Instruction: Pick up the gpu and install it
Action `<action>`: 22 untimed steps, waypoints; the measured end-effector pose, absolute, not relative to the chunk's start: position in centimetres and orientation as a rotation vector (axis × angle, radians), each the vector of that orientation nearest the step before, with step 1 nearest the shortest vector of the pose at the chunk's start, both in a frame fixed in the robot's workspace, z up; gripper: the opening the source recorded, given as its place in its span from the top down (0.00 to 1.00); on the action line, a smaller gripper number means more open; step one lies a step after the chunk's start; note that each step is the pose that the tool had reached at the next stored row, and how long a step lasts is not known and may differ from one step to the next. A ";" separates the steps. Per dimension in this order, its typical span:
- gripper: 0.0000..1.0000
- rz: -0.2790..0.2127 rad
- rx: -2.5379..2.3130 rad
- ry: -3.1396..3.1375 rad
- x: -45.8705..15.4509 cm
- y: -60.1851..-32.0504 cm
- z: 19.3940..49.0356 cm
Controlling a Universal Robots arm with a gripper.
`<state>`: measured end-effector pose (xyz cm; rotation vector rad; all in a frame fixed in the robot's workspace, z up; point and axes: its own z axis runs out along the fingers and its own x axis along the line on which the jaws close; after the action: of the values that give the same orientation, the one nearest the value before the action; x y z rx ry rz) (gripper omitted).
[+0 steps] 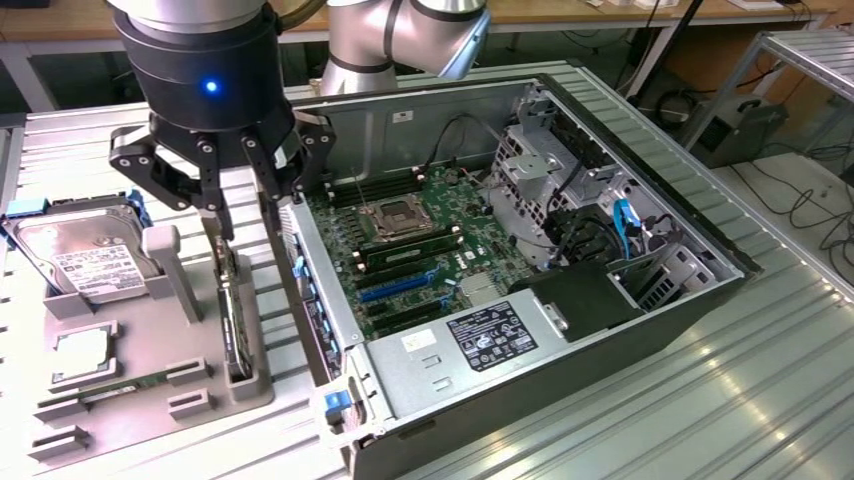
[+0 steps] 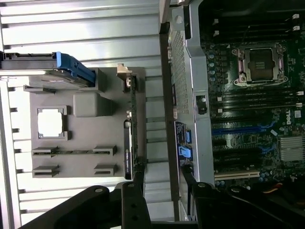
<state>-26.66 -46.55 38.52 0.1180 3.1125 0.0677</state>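
Approach for the grasp of the gpu appears to be the step in hand; nothing is held.

Layout, from the exterior view's left:
- The hard drive [image 1: 74, 255] stands at the end of the holder tray [image 1: 140, 330] toward the exterior view's left. A processor chip [image 1: 83, 352] and a memory stick [image 1: 127, 385] lie in the tray's pockets beside it. Neither is the target.
- The gpu [image 1: 240, 330] stands on its long edge in the slot along the tray's side toward the exterior view's right. In the wrist view the gpu [image 2: 129, 143] reads as a thin dark strip.
- The hand [image 1: 247, 228] hangs above that side of the tray, partly open and empty.
- The open computer case [image 1: 694, 290] rests on the worktop [image 1: 667, 410] just beside the same side of the tray.

Alignment: in the wrist view the hand [image 2: 163, 174] has one of its fingers [image 2: 138, 174] in line with the card, the other over the case wall. The card does not appear centred.

Recommended practice:
- Shift the hand toward the tray until the card's upper edge lies midway between the fingers, one finger facing each flat side.
- Keep the fingers parallel to the card.
- Descend straight, keeping the outer finger off the case wall.
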 end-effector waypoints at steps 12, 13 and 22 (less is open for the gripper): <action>0.58 0.067 0.118 3.113 -27.1 -46.6 38.2; 0.58 0.068 0.118 3.113 -27.1 -46.5 38.2; 0.58 0.068 0.118 3.112 -27.4 -46.6 38.0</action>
<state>-27.40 -46.55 38.00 0.1181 3.1124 0.0677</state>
